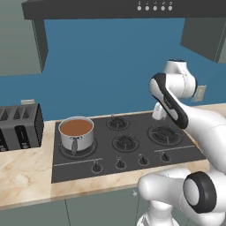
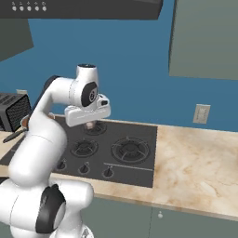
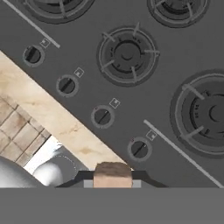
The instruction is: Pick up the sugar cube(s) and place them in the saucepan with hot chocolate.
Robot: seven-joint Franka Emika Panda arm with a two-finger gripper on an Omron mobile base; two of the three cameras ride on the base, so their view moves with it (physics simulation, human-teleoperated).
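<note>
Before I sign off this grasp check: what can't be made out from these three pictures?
- Gripper: in the hand view the fingertips are in view near the bottom edge; the brown sugar cube sits between them, shut on it.
- Left base view: the arm's forearm hides the gripper.
- Right base view: the arm covers the saucepan; it is plain in the left base view.
- Toaster: cut off by the left edge.

Saucepan (image 1: 77,134) brushed metal, hob (image 1: 132,145) matt black, counter (image 2: 200,167) glossy marble.

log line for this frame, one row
phase: carry | gripper: shut on sugar cube | position: above stove, over the knob row | saucepan: front left burner, brown liquid inside, no cube seen in it
</note>
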